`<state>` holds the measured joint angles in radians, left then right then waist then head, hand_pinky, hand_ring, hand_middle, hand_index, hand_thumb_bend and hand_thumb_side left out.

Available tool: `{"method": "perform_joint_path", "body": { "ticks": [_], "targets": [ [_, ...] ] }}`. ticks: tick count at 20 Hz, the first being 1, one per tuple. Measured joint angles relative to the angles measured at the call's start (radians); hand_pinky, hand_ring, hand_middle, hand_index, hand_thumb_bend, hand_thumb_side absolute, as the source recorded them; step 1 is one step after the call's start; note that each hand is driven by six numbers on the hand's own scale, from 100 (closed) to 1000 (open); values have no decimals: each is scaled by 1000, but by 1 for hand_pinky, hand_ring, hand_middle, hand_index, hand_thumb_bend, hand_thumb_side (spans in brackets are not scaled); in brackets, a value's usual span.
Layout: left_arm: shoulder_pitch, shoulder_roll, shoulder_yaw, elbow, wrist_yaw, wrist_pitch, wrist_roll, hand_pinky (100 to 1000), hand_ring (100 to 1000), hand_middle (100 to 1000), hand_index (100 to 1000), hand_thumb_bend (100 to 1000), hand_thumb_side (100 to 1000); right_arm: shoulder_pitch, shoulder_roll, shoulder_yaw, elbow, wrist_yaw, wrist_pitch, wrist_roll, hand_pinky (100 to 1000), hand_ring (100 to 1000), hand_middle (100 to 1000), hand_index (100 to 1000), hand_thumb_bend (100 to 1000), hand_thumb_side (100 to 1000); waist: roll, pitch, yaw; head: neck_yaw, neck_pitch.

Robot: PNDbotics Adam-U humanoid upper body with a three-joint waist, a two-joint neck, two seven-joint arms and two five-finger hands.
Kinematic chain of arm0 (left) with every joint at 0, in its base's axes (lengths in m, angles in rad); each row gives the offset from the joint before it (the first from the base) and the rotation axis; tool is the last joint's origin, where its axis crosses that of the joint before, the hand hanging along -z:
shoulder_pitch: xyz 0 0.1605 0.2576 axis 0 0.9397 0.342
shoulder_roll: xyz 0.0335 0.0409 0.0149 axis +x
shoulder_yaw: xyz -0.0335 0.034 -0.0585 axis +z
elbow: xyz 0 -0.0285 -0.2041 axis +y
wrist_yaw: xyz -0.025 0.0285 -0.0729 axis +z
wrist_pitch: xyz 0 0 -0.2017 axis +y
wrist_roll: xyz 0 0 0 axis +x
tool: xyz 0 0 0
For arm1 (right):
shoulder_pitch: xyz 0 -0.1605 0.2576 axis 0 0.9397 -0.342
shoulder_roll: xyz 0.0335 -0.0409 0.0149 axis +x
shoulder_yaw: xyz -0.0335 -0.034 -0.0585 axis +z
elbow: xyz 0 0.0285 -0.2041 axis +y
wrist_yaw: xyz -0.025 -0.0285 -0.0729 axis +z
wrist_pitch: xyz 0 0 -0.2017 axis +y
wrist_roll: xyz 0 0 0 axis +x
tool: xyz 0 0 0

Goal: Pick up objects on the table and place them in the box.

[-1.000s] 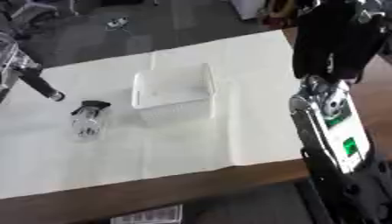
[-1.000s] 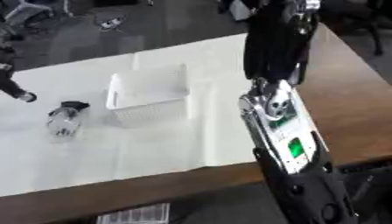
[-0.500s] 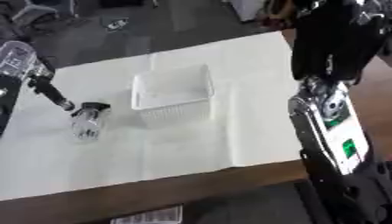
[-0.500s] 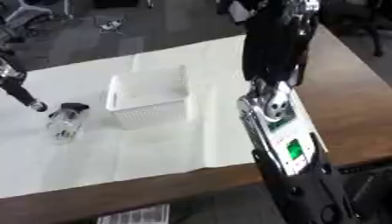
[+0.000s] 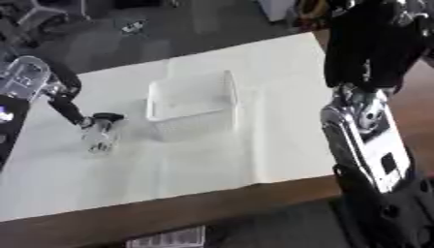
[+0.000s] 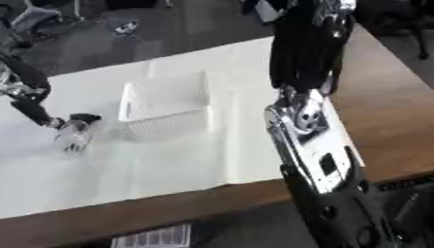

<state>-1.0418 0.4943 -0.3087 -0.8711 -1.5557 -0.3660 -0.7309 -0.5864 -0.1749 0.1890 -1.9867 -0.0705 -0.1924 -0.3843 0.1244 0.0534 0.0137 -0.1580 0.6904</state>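
A clear plastic bottle [image 5: 98, 137] with a black cap lies on its side on the white cloth, left of the white mesh basket [image 5: 192, 103]. My left hand [image 5: 69, 107] comes in from the left edge. A straight black finger slants down to the bottle's cap end and touches it or nearly so; nothing is curled round the bottle. My right arm [image 6: 310, 127], silver and black, rises through the right foreground to the top edge. Its hand cannot be made out there. The basket looks empty.
The white cloth [image 5: 254, 145] covers most of the brown wooden table [image 6: 381, 97], which shows bare at the right and along the front edge. Beyond the far edge are dark floor and chair legs. A pale grille-like thing [image 5: 169, 237] lies below the front edge.
My left hand has moved right and down across the cloth, from well left of the bottle to its cap end. The bottle, the basket and the right arm have stayed put.
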Motion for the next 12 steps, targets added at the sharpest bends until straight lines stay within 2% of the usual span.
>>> {"method": "perform_joint_path", "body": {
  "ticks": [3,6,9,12],
  "targets": [
    [2,4,-9,-13,17,25,-26,381,603,593,683,171,1000,0,0,0,0,0,2,2,295,438,485,775,158,1000,0,-1,1,0,2],
    [5,-8,6,33,7,51,-51,381,607,613,704,171,1000,1,0,0,0,0,3,3,294,438,485,775,159,1000,0,-7,3,1,10],
    [5,-51,61,132,-41,87,-87,408,637,636,722,166,1000,4,0,0,0,-1,4,3,294,438,485,775,159,1000,0,-14,5,10,18],
    [0,-117,145,256,-126,153,-126,408,636,649,739,166,1000,11,0,0,0,-2,6,5,294,438,485,775,160,1000,-2,-22,7,19,25]
  ]
}}
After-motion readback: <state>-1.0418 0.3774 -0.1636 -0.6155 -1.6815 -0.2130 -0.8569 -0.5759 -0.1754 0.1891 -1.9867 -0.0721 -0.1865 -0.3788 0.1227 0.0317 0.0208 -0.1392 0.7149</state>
